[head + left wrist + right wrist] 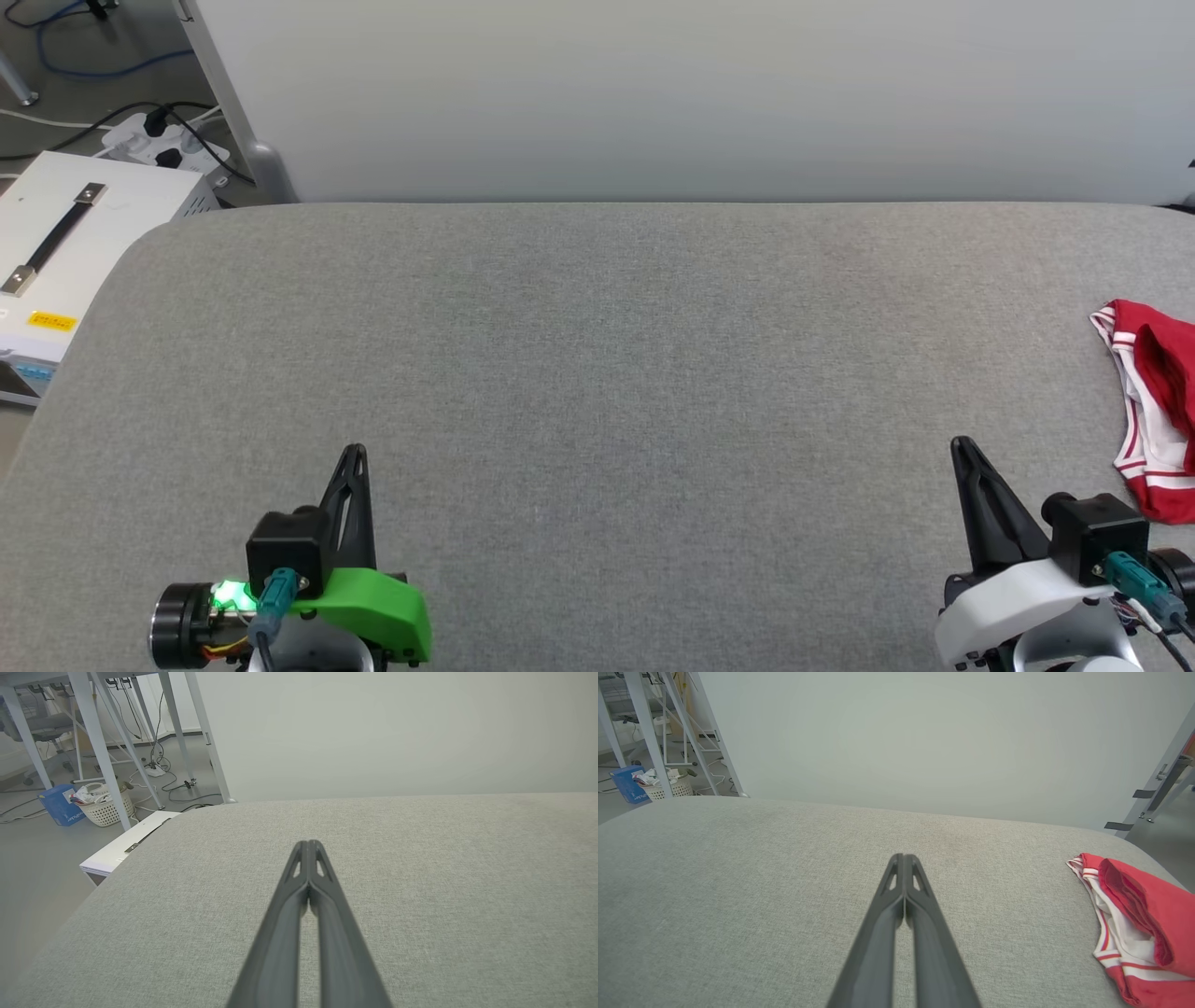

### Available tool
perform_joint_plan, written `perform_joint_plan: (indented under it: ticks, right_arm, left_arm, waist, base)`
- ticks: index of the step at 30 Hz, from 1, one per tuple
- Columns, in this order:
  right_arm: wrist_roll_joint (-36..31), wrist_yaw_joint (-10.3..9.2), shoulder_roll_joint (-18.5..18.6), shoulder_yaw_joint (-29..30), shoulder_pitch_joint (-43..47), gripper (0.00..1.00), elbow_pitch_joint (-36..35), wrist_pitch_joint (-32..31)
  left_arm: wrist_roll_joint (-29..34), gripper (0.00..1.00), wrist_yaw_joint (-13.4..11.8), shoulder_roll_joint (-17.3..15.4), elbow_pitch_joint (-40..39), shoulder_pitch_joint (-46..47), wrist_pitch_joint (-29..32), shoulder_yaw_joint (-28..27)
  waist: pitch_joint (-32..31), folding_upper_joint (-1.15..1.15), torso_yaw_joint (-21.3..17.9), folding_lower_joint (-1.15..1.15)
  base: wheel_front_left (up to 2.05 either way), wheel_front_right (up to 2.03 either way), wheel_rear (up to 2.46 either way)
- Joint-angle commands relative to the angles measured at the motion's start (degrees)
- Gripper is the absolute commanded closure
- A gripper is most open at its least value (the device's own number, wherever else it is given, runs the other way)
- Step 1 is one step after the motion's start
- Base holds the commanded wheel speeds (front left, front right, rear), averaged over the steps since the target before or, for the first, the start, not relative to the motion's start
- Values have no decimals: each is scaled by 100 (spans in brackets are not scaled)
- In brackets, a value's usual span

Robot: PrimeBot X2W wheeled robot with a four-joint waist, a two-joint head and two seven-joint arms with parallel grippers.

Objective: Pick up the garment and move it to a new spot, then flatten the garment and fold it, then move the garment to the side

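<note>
Left gripper [353, 459]: jaws closed, empty, over worktop [597, 355]. Right gripper [963, 453]: jaws closed, empty, near garment [1156, 401] but clear of it. Garment bunched in a loose red-and-white heap at right edge of worktop, partly cut off by head view's frame; not spread flat, no tidy fold visible. Consistent with either a heap awaiting pickup or a bundle already set aside; not decidable here.

No legible text anywhere.
</note>
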State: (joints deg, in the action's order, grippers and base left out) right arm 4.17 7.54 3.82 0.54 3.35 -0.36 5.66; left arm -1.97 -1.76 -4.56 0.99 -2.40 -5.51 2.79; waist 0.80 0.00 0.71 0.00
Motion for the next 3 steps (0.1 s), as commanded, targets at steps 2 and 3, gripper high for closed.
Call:
perform_joint_plan:
  ticks: [2,3]
  right_arm:
    - [-80,-3,-20,-16,-113,100,14,-56]
    - [-88,-4,-22,-17,-119,100,15,-69]
  left_arm:
    - [39,100,33,40,-32,119,42,-39]
    - [43,100,37,43,-34,122,55,-45]
  waist:
    - [-4,0,-4,0]
    - [-6,0,-5,0]
  base:
    - [0,0,0]
    - [0,0,0]
